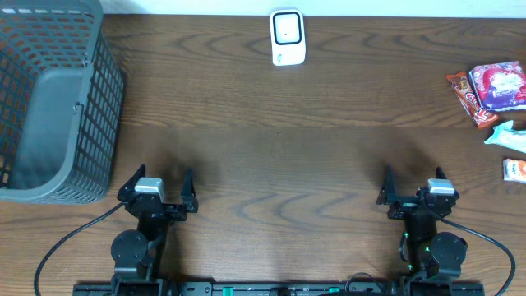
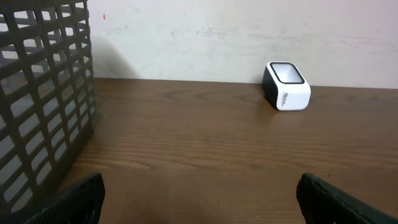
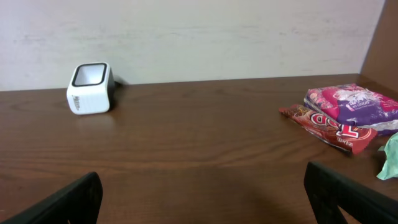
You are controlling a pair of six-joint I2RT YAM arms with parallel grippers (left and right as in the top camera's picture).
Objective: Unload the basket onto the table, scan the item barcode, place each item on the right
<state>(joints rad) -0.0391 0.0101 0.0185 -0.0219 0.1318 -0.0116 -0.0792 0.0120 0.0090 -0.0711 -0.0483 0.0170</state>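
Four snack packets lie at the right edge of the table [image 1: 271,140], none of them held. The red packet [image 1: 463,97] is long and narrow, and the pink and purple packet [image 1: 498,85] lies partly over it. Nearer the robot come the pale green packet [image 1: 509,136] and then the orange and white packet [image 1: 515,170], each lying apart from the others. The right wrist view shows three of the four. The red one carries large pale lettering, and the pink and purple one carries printed pictures, but none of this can be read with any certainty.

One white scanner [image 1: 288,37] with a black-rimmed window stands at the far edge of the table, near the middle and close to the wall [image 2: 217,37]. It is well apart from the packets. A small line of dark print runs along its side, too small to read.

There are two claws, both low at the near edge. The left claw [image 1: 160,181] is released, its fingers spread wide with only bare wood between them. The right claw [image 1: 413,182] is likewise spread and grasps nothing. It sits near the orange and white packet without touching it.

One dark grey plastic basket [image 1: 99,107] with lattice walls stands at the far left corner, just beyond the left claw.
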